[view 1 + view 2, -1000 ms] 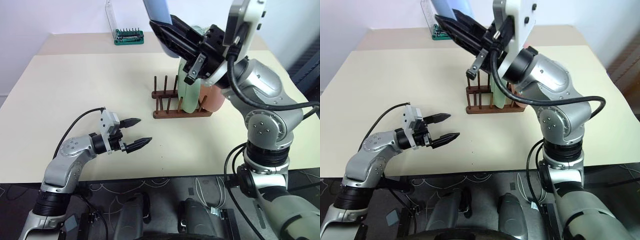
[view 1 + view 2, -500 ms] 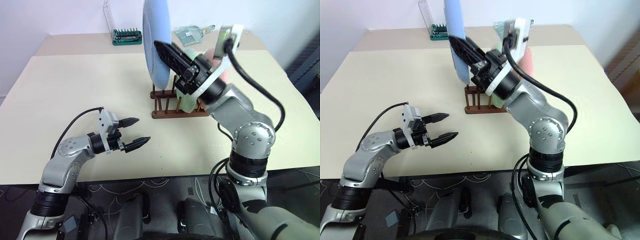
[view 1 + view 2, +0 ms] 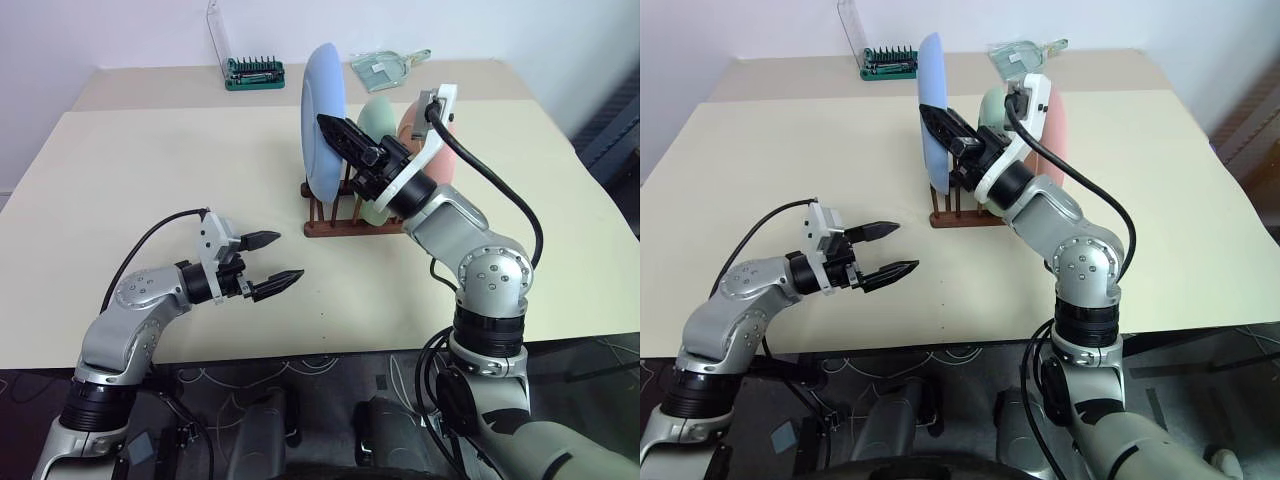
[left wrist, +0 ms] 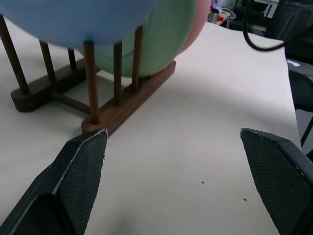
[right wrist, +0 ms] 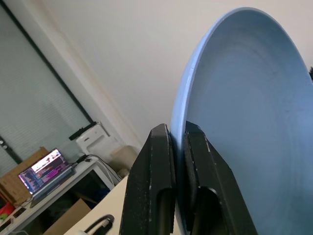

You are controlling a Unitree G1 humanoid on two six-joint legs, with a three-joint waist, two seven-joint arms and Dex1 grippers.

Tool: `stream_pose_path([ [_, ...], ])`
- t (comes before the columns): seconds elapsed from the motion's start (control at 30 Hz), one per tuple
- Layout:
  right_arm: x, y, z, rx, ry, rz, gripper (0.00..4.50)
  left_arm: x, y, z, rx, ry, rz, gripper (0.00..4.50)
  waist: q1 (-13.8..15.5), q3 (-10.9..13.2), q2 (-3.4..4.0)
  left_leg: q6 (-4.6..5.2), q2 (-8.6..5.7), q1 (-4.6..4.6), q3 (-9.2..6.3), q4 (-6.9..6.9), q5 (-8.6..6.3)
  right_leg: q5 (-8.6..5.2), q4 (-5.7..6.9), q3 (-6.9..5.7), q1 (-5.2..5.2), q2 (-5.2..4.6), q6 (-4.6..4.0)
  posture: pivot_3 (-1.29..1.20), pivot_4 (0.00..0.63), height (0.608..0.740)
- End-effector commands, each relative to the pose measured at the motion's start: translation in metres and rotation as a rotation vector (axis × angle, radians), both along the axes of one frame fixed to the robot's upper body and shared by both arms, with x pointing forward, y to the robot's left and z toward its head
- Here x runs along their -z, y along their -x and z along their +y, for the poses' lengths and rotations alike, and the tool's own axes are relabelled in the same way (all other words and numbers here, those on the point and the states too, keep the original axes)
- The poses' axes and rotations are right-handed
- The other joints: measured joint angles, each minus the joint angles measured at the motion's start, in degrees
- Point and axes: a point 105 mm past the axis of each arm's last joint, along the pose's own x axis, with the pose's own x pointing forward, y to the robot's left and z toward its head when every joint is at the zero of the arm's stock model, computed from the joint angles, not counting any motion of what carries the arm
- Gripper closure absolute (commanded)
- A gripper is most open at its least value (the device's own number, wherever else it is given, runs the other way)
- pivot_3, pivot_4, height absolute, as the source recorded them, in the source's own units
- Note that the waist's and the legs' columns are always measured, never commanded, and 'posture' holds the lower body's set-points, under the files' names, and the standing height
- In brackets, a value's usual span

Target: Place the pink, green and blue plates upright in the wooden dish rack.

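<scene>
My right gripper (image 3: 330, 126) is shut on the rim of the light blue plate (image 3: 322, 120), holding it upright on edge; the right wrist view shows the rim pinched between the two fingers (image 5: 159, 161). The plate's lower edge is among the pegs at the left end of the wooden dish rack (image 3: 345, 229), a little above the rails. The green plate (image 3: 376, 114) and, behind it, the pink plate (image 3: 1056, 140) stand upright in the rack. My left gripper (image 3: 286, 257) hovers open and empty over the table, in front and to the left of the rack (image 4: 128, 104).
A green bit set with a clear lid (image 3: 254, 72) and a pale green translucent dustpan lie at the far side. The cream table (image 3: 150, 170) spreads wide to the left of the rack, with its front edge close to the left arm.
The right arm has come down and forward with the blue plate, rolling it from tilted overhead to upright at the rack's left end. The left gripper has stayed in place, open.
</scene>
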Motion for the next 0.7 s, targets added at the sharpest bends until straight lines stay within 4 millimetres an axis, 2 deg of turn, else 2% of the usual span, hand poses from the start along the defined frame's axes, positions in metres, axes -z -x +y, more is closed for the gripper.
stream_pose_path([
  [0.03,-0.007,0.002,-0.002,0.004,-0.028,-0.023,4.43,-0.017,0.004,-0.006,0.014,0.014,-0.049,0.0,0.0,0.0,0.0,0.0,0.0,0.0,0.0,0.0,0.0,0.0,0.0,0.0,-0.01,0.0,0.0,0.0,0.15,0.737],
  [0.33,-0.002,-0.003,-0.004,0.019,-0.04,0.011,4.43,-0.033,0.005,-0.011,-0.017,0.024,-0.107,0.0,-0.1,0.0,0.0,0.0,0.0,-0.01,0.0,-0.01,0.0,0.0,0.0,0.01,-0.02,0.0,0.0,0.0,0.15,0.737],
  [0.5,-0.001,-0.004,-0.003,0.018,-0.04,0.021,4.43,-0.033,0.004,-0.009,-0.029,0.022,-0.11,0.0,0.0,0.0,0.0,0.0,0.0,-0.01,0.0,-0.01,0.0,0.0,0.0,0.01,-0.02,0.0,0.0,0.0,0.15,0.737],
  [0.6,-0.001,-0.005,-0.003,0.019,-0.041,0.023,3.52,-0.033,0.002,-0.008,-0.042,0.022,-0.122,0.0,0.0,0.0,0.0,0.0,0.0,-0.01,0.0,-0.01,0.0,0.0,0.0,0.01,-0.02,0.0,0.0,0.0,0.15,0.737],
  [0.7,-0.001,-0.004,-0.003,0.02,-0.038,0.021,2.1,-0.033,0.002,-0.008,-0.045,0.022,-0.124,0.0,0.0,0.0,0.0,0.0,0.0,-0.01,0.0,-0.01,0.0,0.0,0.0,0.01,-0.02,0.0,0.0,0.0,0.15,0.737],
])
